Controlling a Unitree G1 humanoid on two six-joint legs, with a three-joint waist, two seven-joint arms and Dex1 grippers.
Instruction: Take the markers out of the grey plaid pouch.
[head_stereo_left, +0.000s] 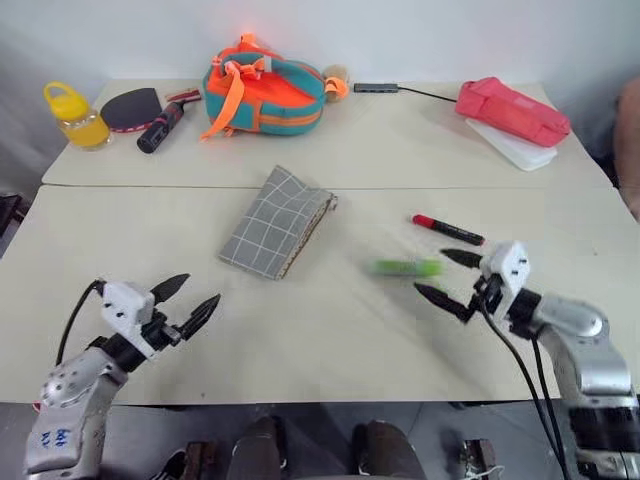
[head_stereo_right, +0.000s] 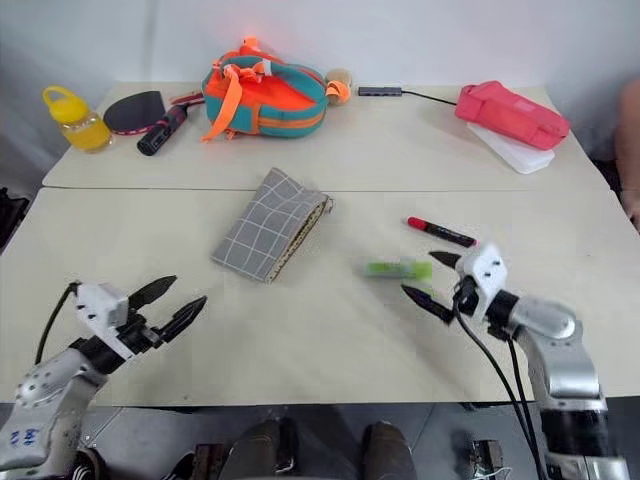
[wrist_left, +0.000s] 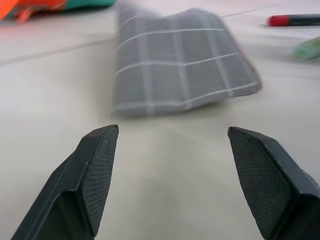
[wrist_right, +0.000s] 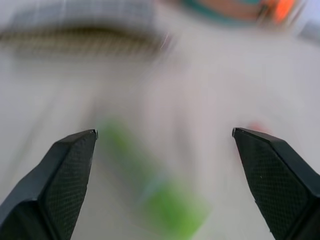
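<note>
Both markers are lying on the table (head_stereo_left: 330, 340) right of the pouch (head_stereo_left: 276, 222): green marker (head_stereo_left: 405, 268) just left of the gaping right gripper (head_stereo_left: 447, 275); red-capped marker (head_stereo_left: 448, 229) farther. Left gripper (head_stereo_left: 186, 302) is standing open, empty.

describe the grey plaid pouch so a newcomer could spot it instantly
On the near table, look just left of centre: the grey plaid pouch lies flat, apart from both grippers. Unlike the pink-red pouch and the orange-teal bag on the far table, it is grey with thin white grid lines.

no words, labels or numbers clear enough to read on any of the things, nothing to tell
</note>
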